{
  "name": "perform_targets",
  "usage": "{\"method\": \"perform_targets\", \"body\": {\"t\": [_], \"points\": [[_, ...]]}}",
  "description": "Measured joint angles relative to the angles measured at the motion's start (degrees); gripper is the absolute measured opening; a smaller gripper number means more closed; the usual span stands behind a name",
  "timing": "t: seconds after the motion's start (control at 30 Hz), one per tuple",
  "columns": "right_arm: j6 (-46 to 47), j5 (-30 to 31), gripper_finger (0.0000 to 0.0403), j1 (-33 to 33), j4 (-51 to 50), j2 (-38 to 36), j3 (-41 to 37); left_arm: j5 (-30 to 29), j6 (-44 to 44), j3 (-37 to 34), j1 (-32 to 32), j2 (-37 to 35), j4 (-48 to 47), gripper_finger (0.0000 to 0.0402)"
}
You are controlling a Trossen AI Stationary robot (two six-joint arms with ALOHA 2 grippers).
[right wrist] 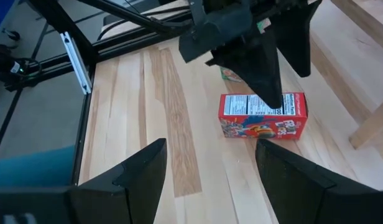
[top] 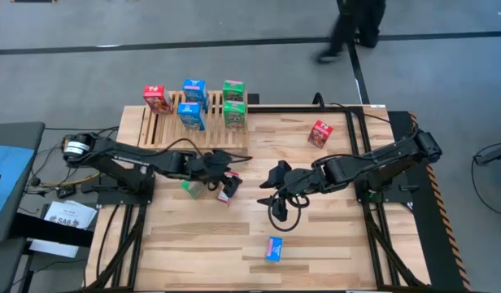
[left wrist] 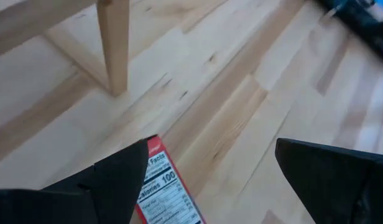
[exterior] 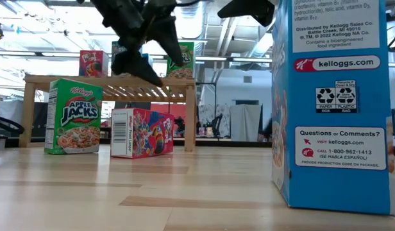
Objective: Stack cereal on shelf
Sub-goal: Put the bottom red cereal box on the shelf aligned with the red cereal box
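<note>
We see small red cardboard cereal box (right wrist: pixel 262 122) lying flat in front of slatted wooden shelf (top: pixel 165 129), directly under left gripper (top: pixel 227 181), jaws spread, grasping nothing; right gripper (top: pixel 272 195) nearby, released.

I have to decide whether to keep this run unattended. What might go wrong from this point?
The left gripper hangs open above the red box, with the green box right beside it, so a descent could knock the green one. The right gripper waits close by, so the arms could collide.
</note>
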Motion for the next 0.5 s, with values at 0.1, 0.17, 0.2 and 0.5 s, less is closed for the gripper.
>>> {"method": "perform_targets", "body": {"t": [0.1, 0.17, 0.2, 0.5], "points": [[0.0, 0.0, 0.0272, 0.0, -0.3, 0.0, 0.0, -0.1, -0.2, 2.5, 0.0, 2.6, -4.3, 0.0340], [0.0, 0.0, 0.0272, 0.0, -0.5, 0.0, 0.0, 0.0, -1.0, 2.9, 0.0, 3.8, -4.9, 0.0340], [0.0, 0.0, 0.0272, 0.0, -0.5, 0.0, 0.0, -0.1, -1.5, 3.0, 0.0, 4.3, -5.0, 0.0340], [0.0, 0.0, 0.0272, 0.9, -1.1, 0.0, 0.0, -1.4, -5.8, 3.1, 0.0, 7.7, -7.2, 0.0340]]}}
